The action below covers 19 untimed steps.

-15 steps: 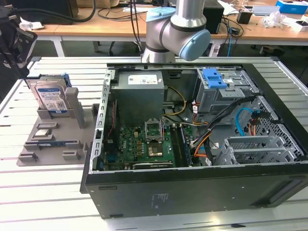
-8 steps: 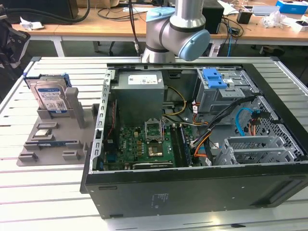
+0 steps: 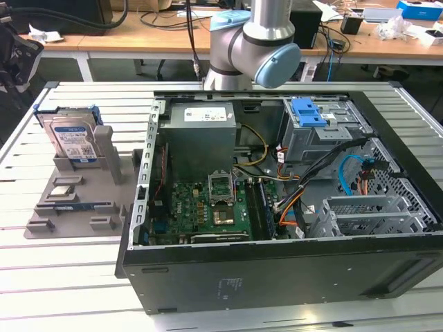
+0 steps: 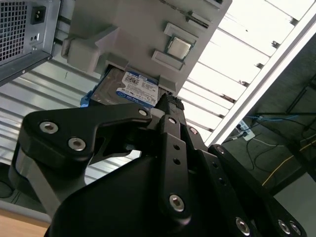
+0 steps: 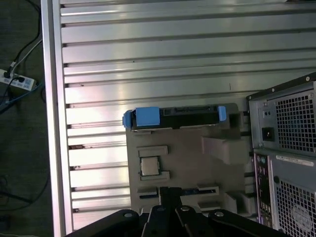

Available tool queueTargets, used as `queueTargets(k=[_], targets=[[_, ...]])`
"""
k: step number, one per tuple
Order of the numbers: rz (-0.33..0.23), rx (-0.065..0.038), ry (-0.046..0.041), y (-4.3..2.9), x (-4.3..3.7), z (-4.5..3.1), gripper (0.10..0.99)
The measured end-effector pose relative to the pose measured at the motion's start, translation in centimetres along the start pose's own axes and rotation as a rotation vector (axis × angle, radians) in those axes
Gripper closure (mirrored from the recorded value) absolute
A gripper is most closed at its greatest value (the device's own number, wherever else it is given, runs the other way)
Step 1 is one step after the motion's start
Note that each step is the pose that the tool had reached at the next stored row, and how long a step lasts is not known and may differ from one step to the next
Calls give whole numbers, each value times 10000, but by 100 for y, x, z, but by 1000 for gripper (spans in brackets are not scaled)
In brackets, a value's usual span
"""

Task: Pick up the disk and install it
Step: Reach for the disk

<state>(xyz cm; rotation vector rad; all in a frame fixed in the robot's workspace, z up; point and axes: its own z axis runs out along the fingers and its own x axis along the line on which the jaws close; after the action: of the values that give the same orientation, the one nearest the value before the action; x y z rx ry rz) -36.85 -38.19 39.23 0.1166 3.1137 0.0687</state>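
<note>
Second wrist view shows label on disk (image 4: 129, 89)

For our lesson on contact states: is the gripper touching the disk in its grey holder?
Apart. In the first wrist view the gripper ends short of the disk, with bare grey holder showing between them.
</note>
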Motion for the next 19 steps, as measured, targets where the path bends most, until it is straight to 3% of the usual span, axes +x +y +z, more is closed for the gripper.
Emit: queueTargets(k=[5,19], targets=[[0,0,1,25,55,2,980],[0,0,0,25,60,2,980]])
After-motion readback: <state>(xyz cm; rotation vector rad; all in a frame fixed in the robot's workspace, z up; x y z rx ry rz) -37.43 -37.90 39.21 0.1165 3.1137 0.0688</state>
